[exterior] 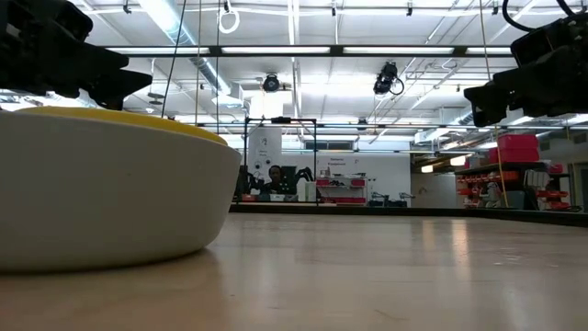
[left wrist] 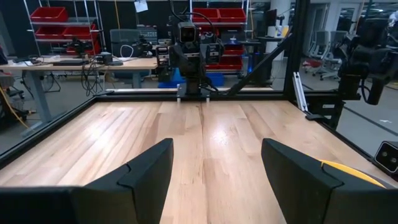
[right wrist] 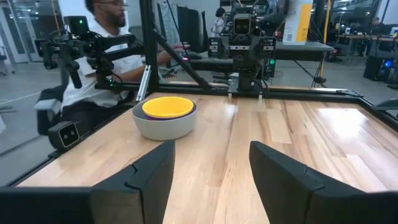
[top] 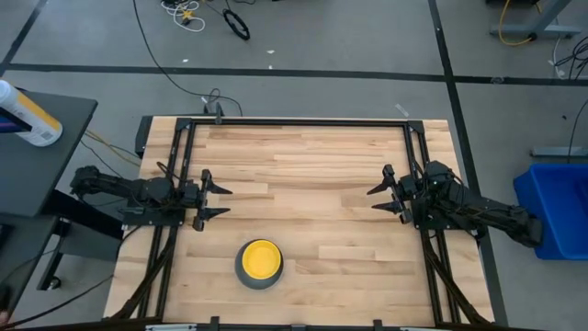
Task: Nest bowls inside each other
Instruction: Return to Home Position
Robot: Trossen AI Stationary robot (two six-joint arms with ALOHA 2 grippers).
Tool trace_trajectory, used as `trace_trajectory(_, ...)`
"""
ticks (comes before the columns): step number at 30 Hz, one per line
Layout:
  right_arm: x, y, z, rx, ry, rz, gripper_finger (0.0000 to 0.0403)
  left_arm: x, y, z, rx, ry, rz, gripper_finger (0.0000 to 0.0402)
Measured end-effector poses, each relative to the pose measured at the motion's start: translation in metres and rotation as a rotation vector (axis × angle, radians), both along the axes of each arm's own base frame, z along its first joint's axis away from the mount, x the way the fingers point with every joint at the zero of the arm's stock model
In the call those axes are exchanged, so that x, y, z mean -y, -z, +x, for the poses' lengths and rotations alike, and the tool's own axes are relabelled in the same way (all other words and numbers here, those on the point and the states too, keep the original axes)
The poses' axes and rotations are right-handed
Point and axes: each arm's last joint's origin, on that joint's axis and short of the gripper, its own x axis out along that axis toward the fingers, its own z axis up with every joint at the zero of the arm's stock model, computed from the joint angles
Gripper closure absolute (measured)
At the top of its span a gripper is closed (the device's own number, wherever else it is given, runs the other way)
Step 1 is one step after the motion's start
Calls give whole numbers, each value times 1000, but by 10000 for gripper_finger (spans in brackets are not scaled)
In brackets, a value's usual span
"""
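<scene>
Stack: bowls nested, yellow topmost, counter's 6 o'clock.
Fingers: left gripper, right gripper spread apart, empty.
Remaining: seemingly nothing.

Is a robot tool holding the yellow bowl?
No, the yellow bowl sits in the grey bowl; the left tool and right tool hang apart, empty.
</scene>
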Motion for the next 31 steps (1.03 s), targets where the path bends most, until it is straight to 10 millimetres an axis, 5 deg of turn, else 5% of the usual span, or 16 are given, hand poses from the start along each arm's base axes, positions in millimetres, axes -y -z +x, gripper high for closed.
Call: trace_trajectory(31,0,0,0,-1,0,0,185,0,0,0,1,0,0,150)
